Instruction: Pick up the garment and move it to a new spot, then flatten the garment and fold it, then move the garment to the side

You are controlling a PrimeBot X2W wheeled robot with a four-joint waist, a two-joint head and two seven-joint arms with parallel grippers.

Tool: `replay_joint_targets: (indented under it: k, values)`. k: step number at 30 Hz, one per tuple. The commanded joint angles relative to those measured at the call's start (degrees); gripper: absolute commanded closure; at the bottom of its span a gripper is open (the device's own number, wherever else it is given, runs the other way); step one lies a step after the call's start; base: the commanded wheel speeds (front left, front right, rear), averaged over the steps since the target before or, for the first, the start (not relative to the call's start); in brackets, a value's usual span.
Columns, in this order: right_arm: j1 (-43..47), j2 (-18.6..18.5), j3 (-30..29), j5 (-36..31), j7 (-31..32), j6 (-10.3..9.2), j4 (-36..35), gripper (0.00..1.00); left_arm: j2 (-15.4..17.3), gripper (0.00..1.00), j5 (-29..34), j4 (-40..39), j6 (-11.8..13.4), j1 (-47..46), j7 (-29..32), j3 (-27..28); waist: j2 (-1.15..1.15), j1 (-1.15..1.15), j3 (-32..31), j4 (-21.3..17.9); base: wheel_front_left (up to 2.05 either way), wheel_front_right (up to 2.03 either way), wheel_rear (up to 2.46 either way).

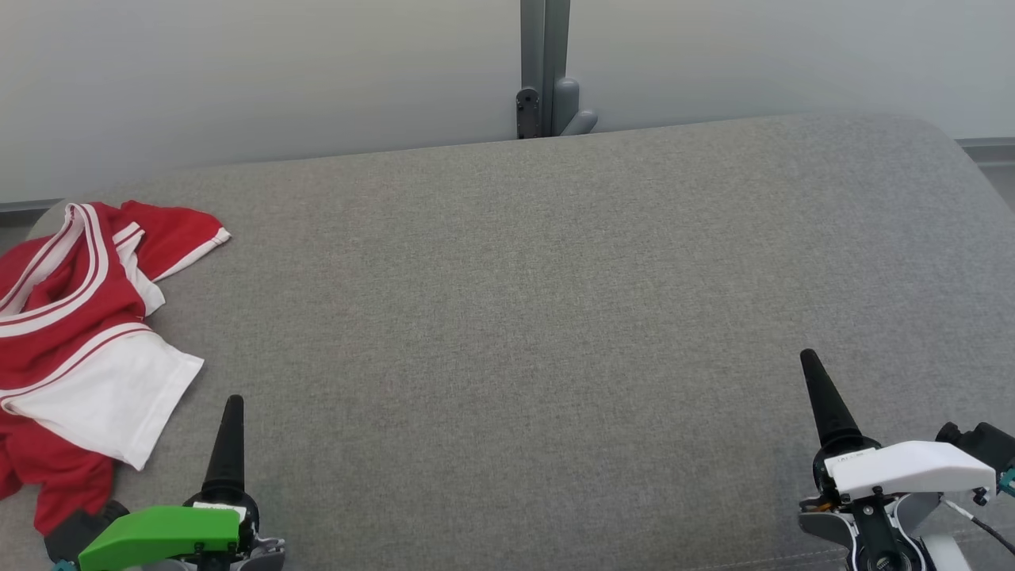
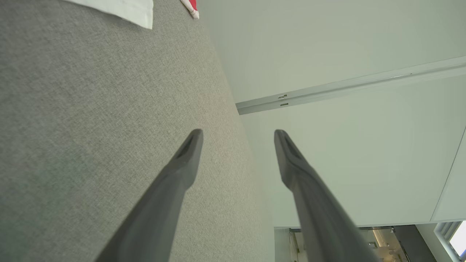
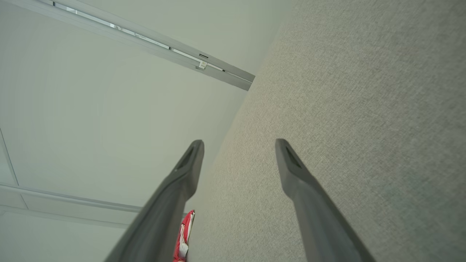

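Red-and-white garment (image 1: 75, 333) crumpled, just beside left tool (image 2: 238, 135), jaws spread

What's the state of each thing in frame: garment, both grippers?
garment: crumpled, unfolded, lying at the left end of the grey surface, not held.
left gripper: open, empty, close to the garment.
right gripper: open, empty, over bare grey surface.

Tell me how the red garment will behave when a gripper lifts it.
The garment lies crumpled in soft folds, so it is probably floppy and would droop from a pinch. The cloth looks thin, so likely light. On the woven grey cushion, a push would probably bunch it rather than slide it.
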Motion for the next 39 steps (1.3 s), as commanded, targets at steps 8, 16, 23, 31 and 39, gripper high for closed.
replay_joint_targets:
  k: [8, 16, 23, 31, 39]
  values:
    - [-0.97, -0.75, 0.99, -14.27, -2.38, 0.02, -2.81, 0.0, 1.54, 0.0, 11.26, -0.53, -0.15, -1.05, -2.34, -0.22, 0.17, 0.0, -0.09, 0.53, 0.0, 0.0, 0.0]
    - [-1.4, -1.15, 2.37, -23.92, -4.01, 0.03, -3.2, 0.0, 3.15, 0.0, 22.74, 0.15, 0.26, -1.11, -3.93, -0.61, 0.21, 0.0, -0.16, 0.79, 0.0, 0.0, 0.0]
    - [-1.53, -1.59, 3.28, -29.55, -5.19, 0.03, -1.95, 0.0, 3.84, 0.0, 31.06, -0.77, 0.31, -0.29, -5.07, -1.2, 0.24, 0.0, -0.31, 0.89, 0.0, 0.0, 0.0]
    - [-1.27, -1.76, 3.81, -35.74, -6.61, 0.03, -0.53, 0.0, 3.75, 0.0, 37.99, -1.2, -0.03, 0.53, -6.45, -1.15, 0.27, 0.0, -0.46, 1.11, 0.0, 0.0, 0.0]
    - [-1.65, -2.04, 4.15, -41.72, -7.95, 0.03, -0.22, 0.0, 4.66, 0.0, 43.82, -0.78, -0.2, 1.03, -7.81, -1.87, 0.31, 0.0, -0.53, 1.27, 0.0, 0.0, 0.0]
